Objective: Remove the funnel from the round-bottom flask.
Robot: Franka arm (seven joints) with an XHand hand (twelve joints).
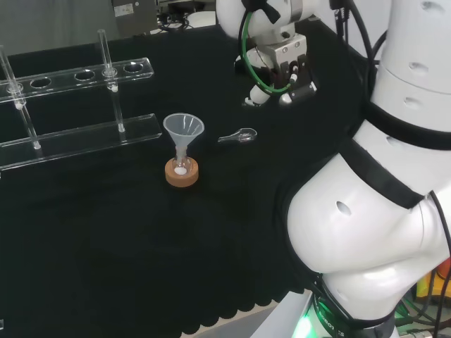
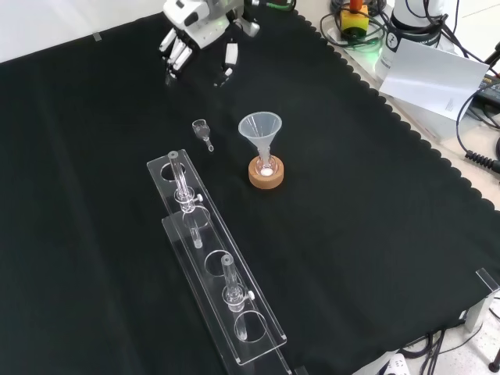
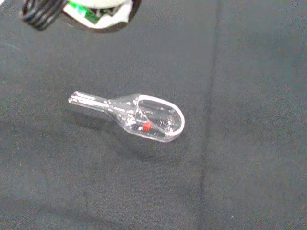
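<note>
While the black-and-white hand [image 2: 181, 43] hangs relaxed and empty, the clear conical plastic funnel [image 2: 260, 131] sits in the small round-bottom glass flask [image 2: 266, 166] on its cork ring [image 2: 266, 175], well apart, nearer the front camera.

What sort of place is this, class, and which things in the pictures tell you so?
Probably a laboratory bench set up for robot trials. A funnel stands in a small flask on a cork ring, beside a clear tube rack, and a robot hand hangs above the black cloth.
</note>
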